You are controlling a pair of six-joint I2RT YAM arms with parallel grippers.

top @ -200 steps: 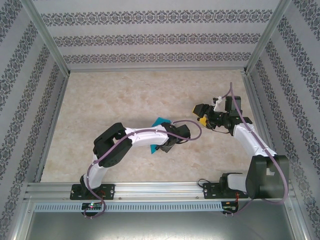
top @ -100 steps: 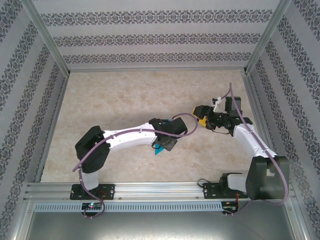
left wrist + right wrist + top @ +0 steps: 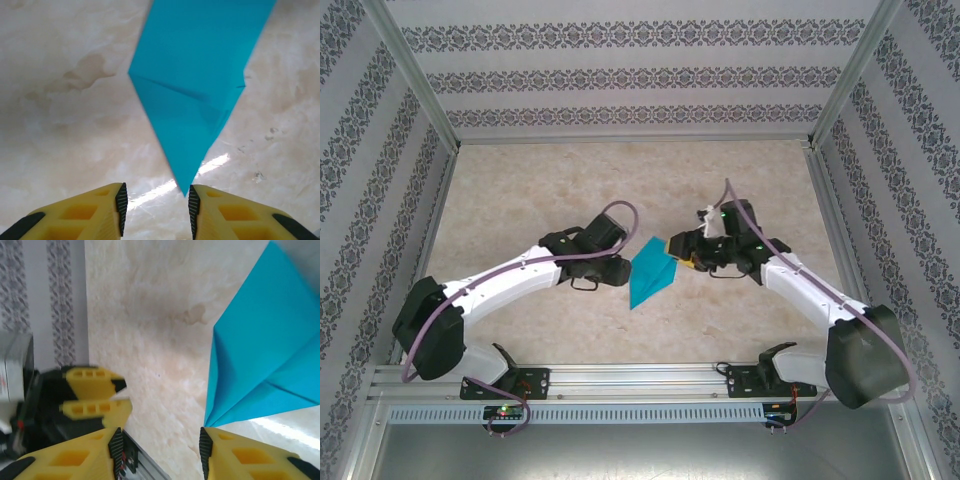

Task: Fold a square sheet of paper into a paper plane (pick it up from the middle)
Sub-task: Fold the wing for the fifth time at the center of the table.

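Paper plane (image 3: 650, 272) lies flat on the table (image 3: 520, 190), mid-table, in the gap between the two claws. It is a part-folded dart of thin teal paper. Creases are sharp, and one diagonal flap shows across the body. Its long axis runs from the far right to the near left in the overhead view, with the slim tip toward the arm bases.

Left gripper (image 3: 157, 207) faces the paper point-on. One sharp corner reaches just up to the mouth, close by one black pad but not between the pads. Jaws are part-open with nothing in them.

Right gripper (image 3: 160, 445) sits on the opposite side. A paper corner hangs just above one fingertip; I cannot tell whether they touch. Jaws are about half spread and empty.

Both claws are just beside the paper. The left is square to a corner, the right is at the wider edge.

The tabletop is glossy, marble-patterned beige, and the paper would likely slide on it. The fingers are yellow ribbed plastic with dark ridged pads.
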